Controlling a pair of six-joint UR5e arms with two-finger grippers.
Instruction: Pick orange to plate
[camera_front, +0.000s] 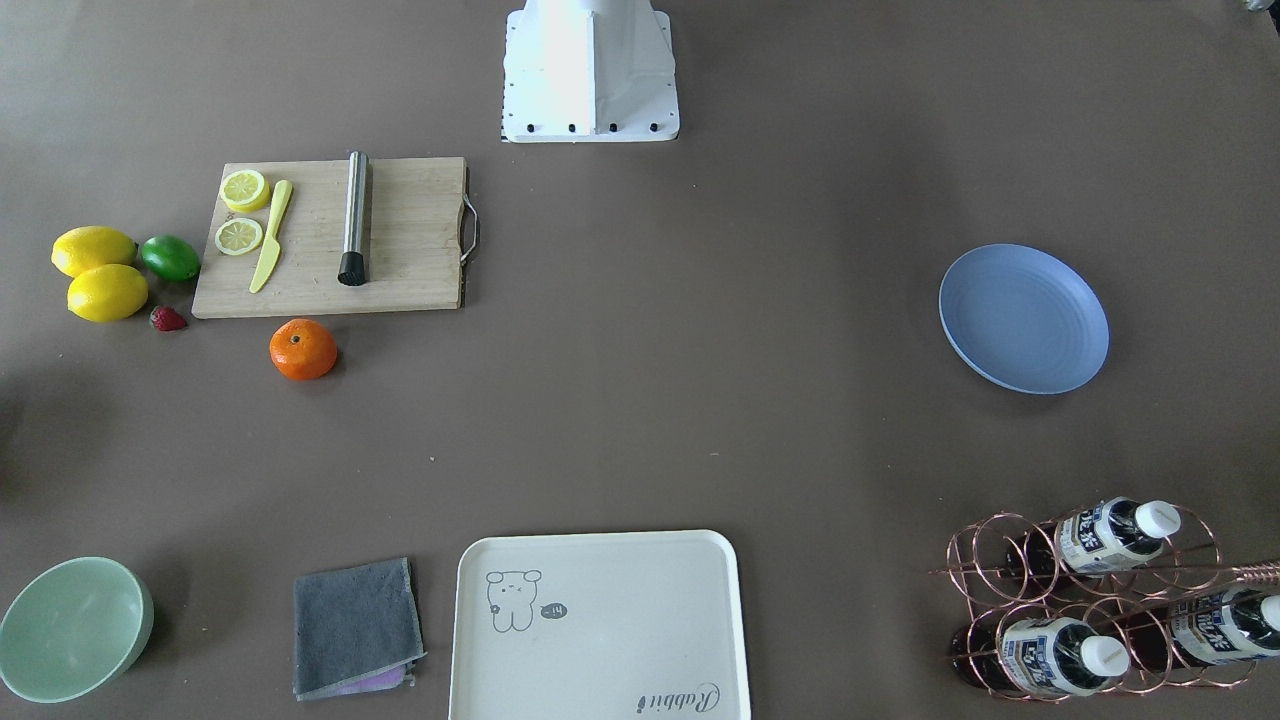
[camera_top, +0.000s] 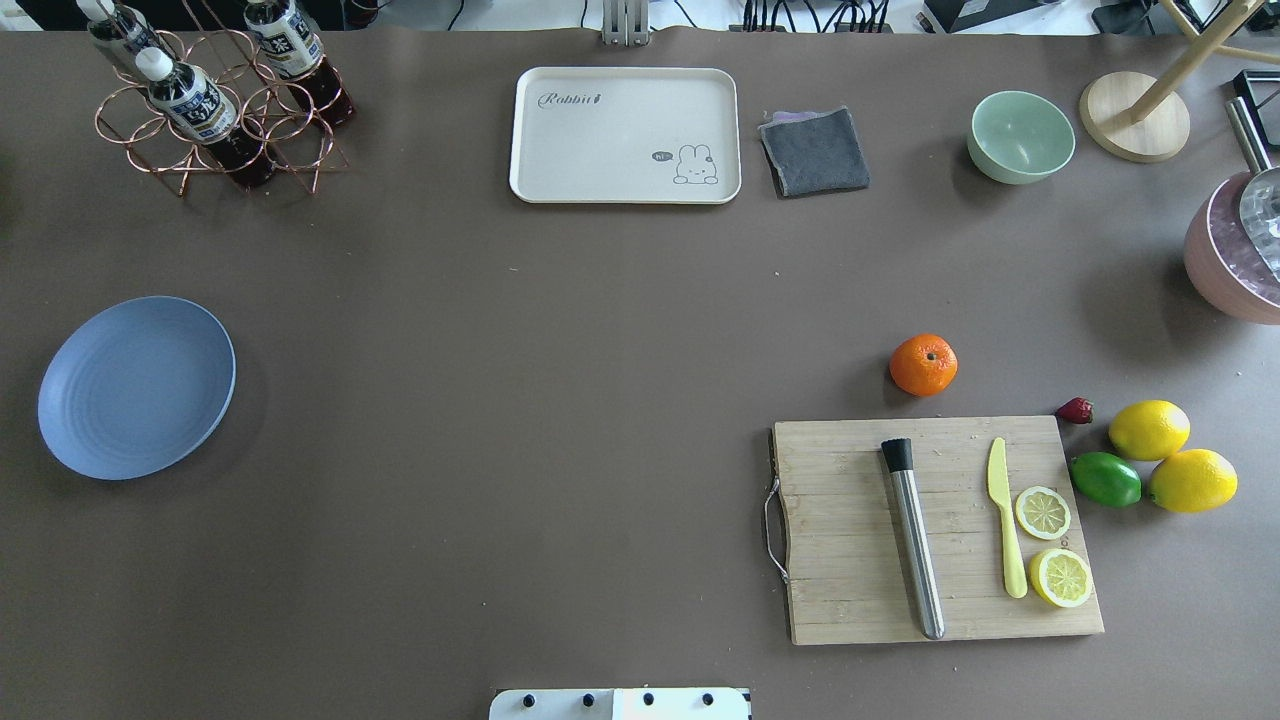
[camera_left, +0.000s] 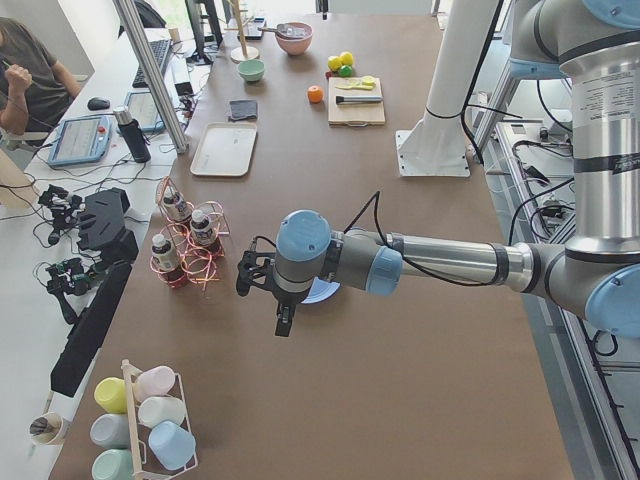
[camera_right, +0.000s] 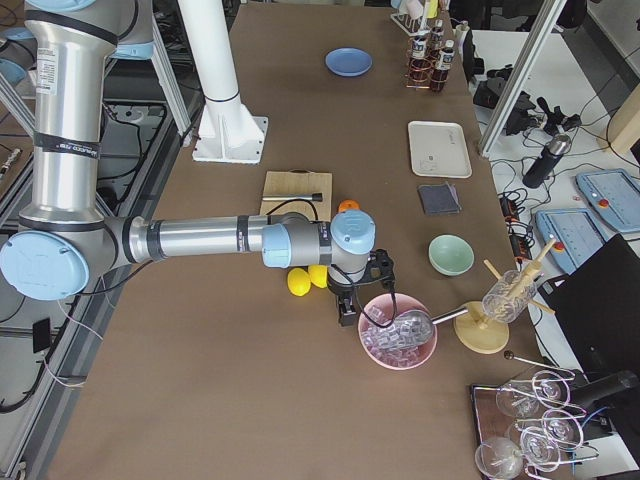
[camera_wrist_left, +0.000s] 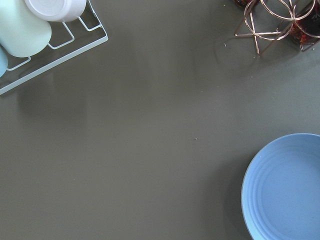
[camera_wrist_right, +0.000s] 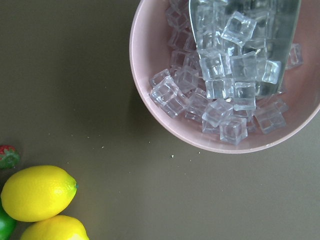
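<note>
The orange (camera_top: 923, 364) sits just beside the cutting board (camera_top: 940, 530), and the plate (camera_top: 137, 386) lies well apart from it. The left gripper (camera_left: 288, 306) hovers far from the board and the right gripper (camera_right: 348, 310) nearer. I cannot tell whether either is open or closed.

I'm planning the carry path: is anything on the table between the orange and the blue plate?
Nothing visible does. In the overhead view the orange sits beside the cutting board, and the straight line to the plate crosses only bare table; the tray lies off it.
</note>
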